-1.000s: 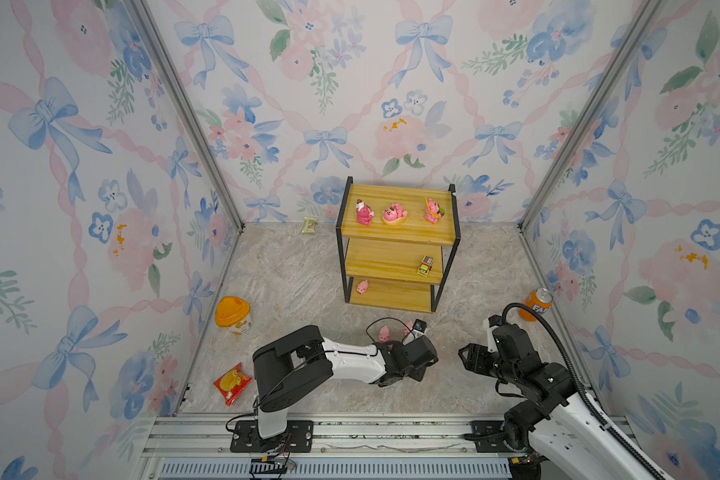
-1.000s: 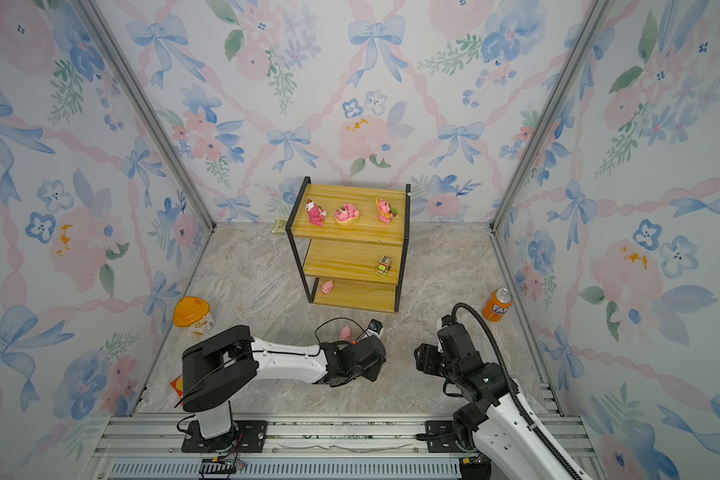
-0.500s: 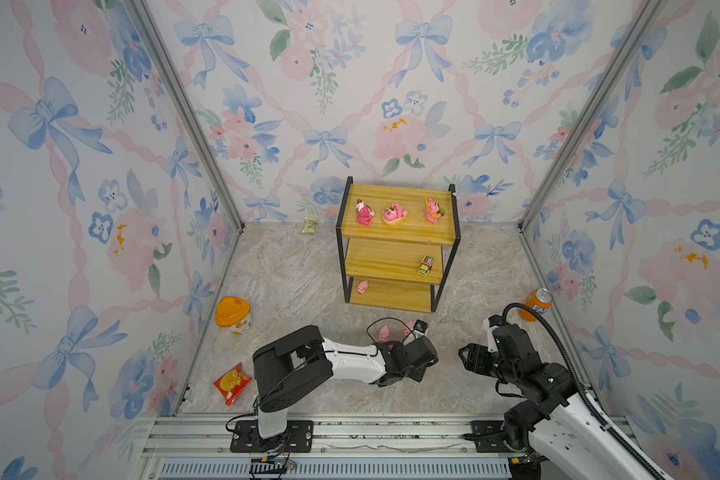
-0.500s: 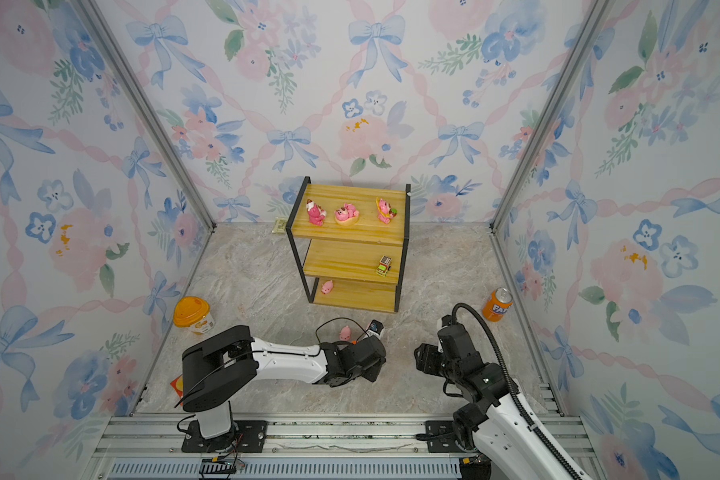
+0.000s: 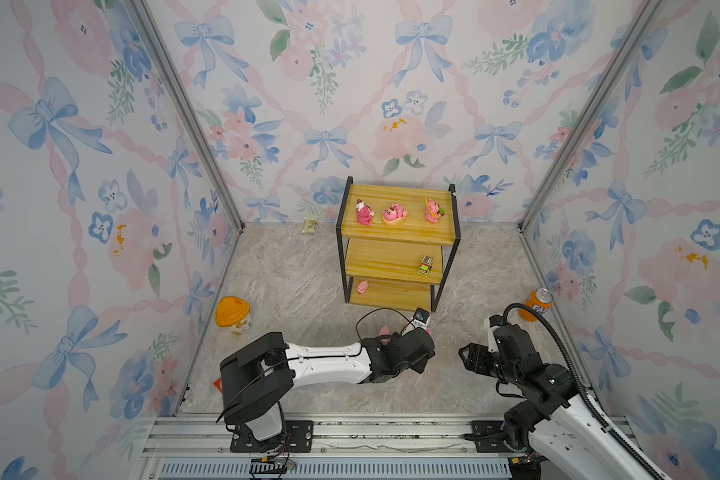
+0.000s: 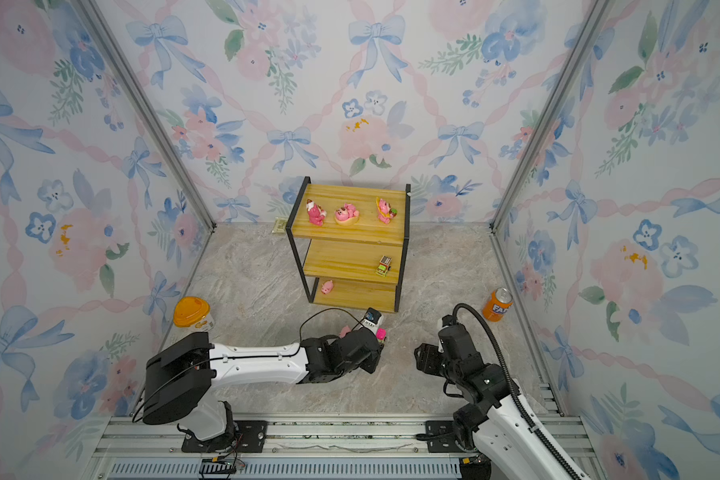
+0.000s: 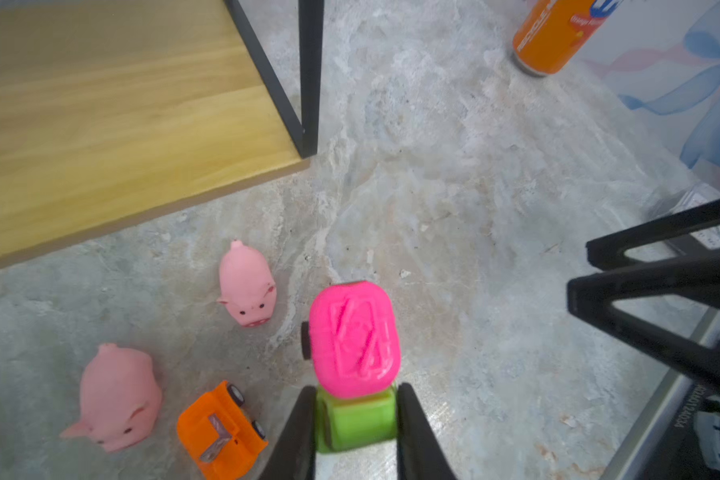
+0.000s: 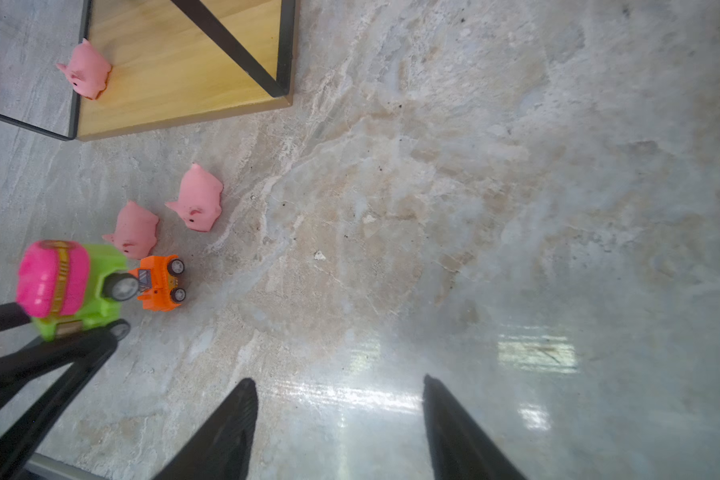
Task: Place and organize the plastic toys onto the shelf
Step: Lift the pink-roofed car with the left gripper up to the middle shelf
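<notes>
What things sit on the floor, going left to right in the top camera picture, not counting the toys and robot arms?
Orange-lidded tub → small pale packet → shelf → orange soda can.

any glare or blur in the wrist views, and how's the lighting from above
Right wrist view: white glare patches on the floor near the right gripper; the pink-green car is slightly smeared. Left wrist view: the car's green cab, in the left gripper, looks soft and the can is blurry. Both top views: even light, faint shadows.
</notes>
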You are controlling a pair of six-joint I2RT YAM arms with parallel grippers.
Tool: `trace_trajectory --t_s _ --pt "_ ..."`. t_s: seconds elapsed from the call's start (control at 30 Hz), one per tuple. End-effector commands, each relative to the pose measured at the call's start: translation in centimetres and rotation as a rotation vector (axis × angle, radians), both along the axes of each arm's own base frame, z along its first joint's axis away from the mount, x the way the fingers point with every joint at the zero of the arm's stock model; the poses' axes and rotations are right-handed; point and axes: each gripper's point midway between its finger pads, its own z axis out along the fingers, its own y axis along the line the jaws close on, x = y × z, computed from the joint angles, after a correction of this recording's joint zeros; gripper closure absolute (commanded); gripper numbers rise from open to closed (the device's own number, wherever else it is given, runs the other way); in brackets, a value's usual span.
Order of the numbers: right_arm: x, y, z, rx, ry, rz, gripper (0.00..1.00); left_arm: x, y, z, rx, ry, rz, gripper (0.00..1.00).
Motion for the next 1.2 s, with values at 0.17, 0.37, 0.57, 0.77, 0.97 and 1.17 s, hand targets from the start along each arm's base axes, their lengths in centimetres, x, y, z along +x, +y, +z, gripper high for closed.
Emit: trace_trajectory --t_s 0.17,0.37,0.57,0.77,0.97,1.17 --pt "0.0 -0.1 -0.5 -0.005 0.011 -0.008 0.34 4.2 4.4 8.2 -0.041 -0.187 0.09 0.72" --pt "0.1 0.0 -0.4 0.001 0.007 -0.005 0.34 8.7 8.6 11.9 0.007 -0.315 0.188 0.71" --pt "0.1 -0.1 -0.5 -0.004 0.006 -0.01 0.34 11.9 10.3 13.3 0.041 -0.375 0.254 0.71" --pt "0.0 -0.3 -0.4 -0.01 0.003 -0.015 0.34 13.9 9.8 13.5 0.027 -0.398 0.259 0.71" --pt "0.0 -0.5 -0.7 -0.001 0.014 -0.041 0.34 15.1 8.8 13.5 0.012 -0.429 0.25 0.71" --pt "-0.1 -0.5 -1.0 0.0 0.019 -0.046 0.34 15.8 8.2 13.7 -0.023 -0.46 0.257 0.71"
